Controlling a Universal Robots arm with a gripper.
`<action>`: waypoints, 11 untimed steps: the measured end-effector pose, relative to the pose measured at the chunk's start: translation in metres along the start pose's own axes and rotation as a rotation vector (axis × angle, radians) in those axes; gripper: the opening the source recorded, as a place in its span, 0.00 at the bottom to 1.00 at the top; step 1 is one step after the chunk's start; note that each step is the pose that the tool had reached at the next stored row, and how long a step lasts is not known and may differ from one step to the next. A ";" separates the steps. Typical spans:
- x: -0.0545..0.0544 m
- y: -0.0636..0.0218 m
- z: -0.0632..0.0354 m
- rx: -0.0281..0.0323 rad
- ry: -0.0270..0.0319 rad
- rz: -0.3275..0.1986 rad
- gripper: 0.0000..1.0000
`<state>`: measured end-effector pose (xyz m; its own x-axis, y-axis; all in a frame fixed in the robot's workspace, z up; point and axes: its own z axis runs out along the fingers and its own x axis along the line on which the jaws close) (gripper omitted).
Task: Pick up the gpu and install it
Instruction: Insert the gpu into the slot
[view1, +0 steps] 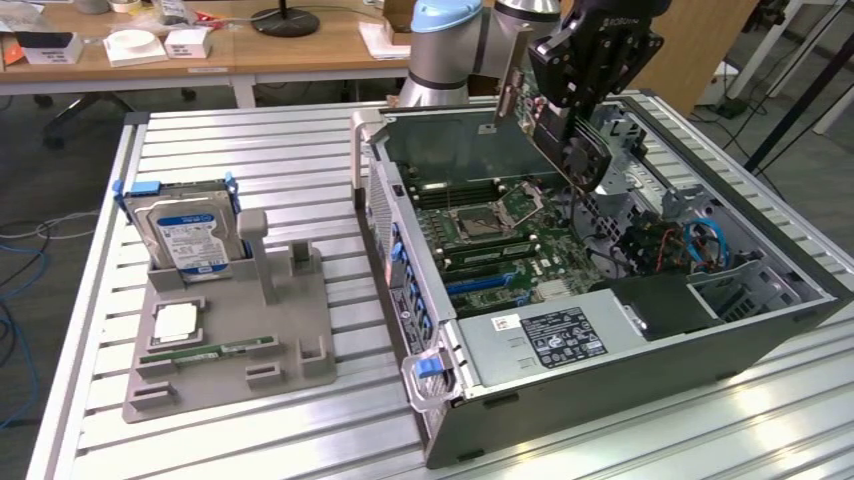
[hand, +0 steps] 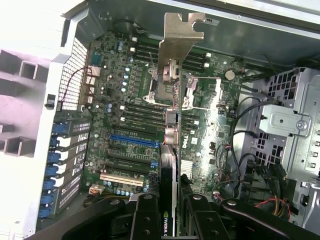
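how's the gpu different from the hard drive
The gpu is a thin card with a black cooler and a silver bracket; the hard drive is a thick silver block with a blue-white label. The gpu hangs in the end effector over the open case; the hard drive stands in the grey holder. Both are roughly upright.

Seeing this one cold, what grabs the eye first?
The black gripper, shut on the thin gpu card with its silver end bracket, holds it above the green motherboard inside the open dark grey computer case. On the exterior view's left, a silver hard drive with a blue-white label stands upright in a grey holder tray.
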<state>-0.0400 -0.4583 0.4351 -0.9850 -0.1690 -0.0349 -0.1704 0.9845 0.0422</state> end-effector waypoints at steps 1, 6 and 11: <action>0.000 0.0000 0.0000 -0.0001 0.0001 -0.001 0.26; 0.000 0.0000 0.0000 -0.0002 0.0002 -0.004 0.26; 0.000 0.0000 0.0000 -0.0003 0.0003 -0.008 0.26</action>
<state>-0.0400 -0.4583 0.4351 -0.9836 -0.1772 -0.0349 -0.1786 0.9830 0.0423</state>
